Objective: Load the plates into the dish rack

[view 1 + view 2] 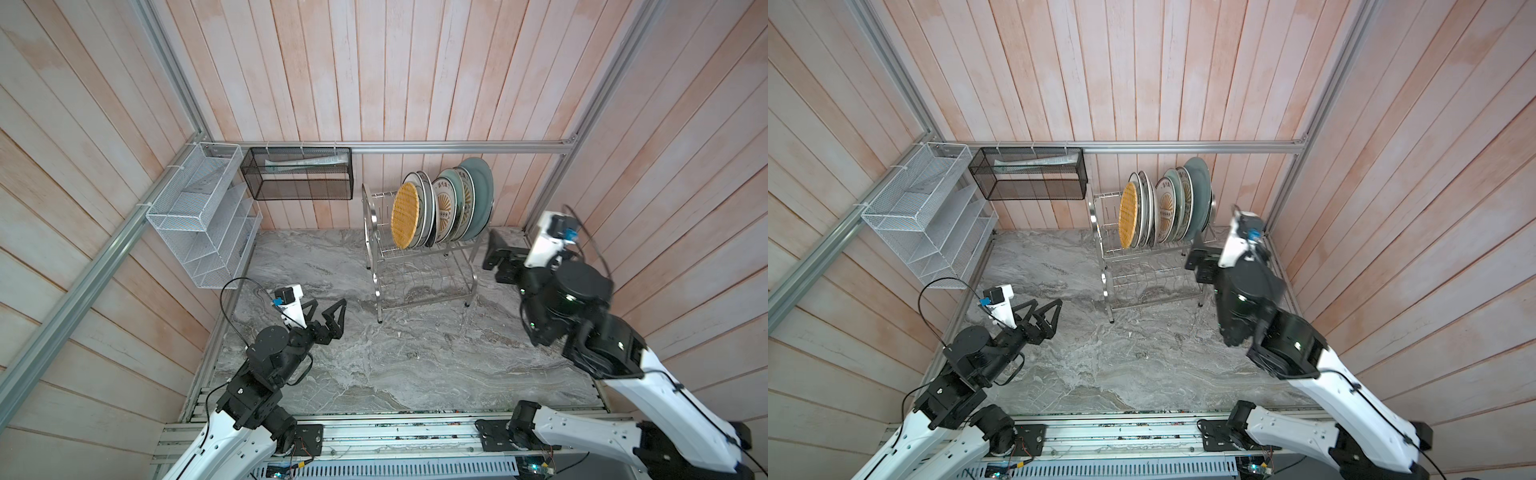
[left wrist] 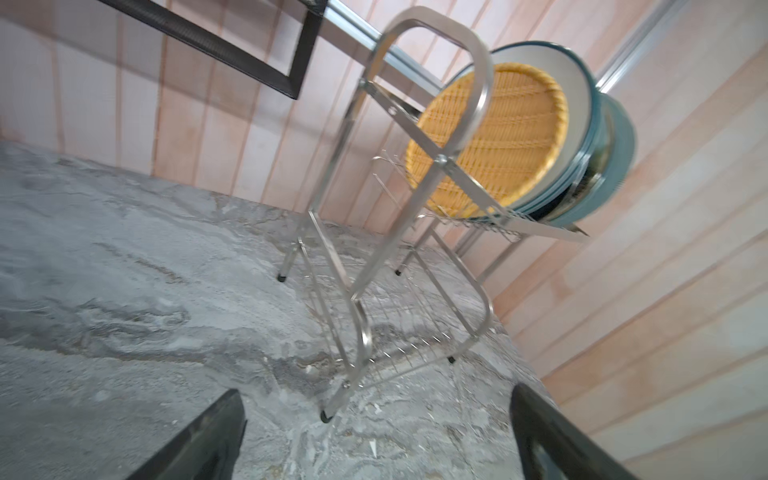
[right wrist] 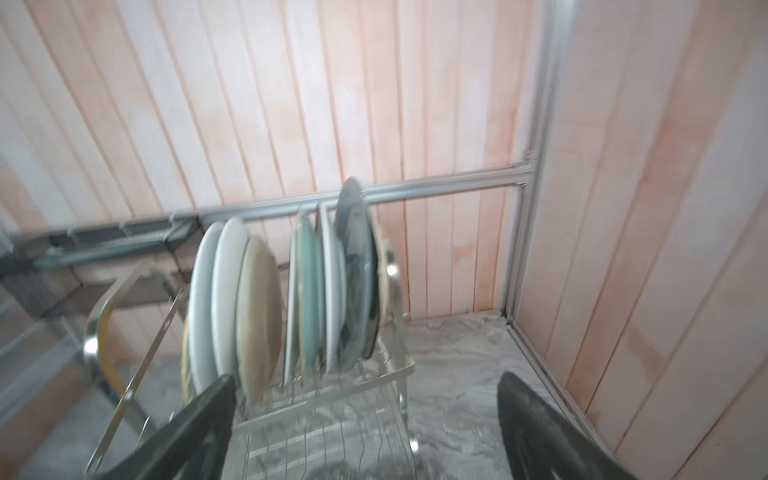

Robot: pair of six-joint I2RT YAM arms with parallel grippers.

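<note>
Left hand hovers low over the grey marbled worktop, nearest the arm bases. Its fingers stand wide apart with nothing between them, pointing toward the dish rack. Right hand sits farther back, raised, just beside the rack's right end. In the right wrist view its fingers are spread wide and empty, apart from the plates. The rack stands on the worktop near the back wall. The plates stand on edge in a close row in its upper tier. The yellow woven plate is at the left end, the grey-blue plate at the right. The exact count is not clear. On the wall behind hangs a black mesh basket and, on the left side wall, a white mesh organiser.
</note>
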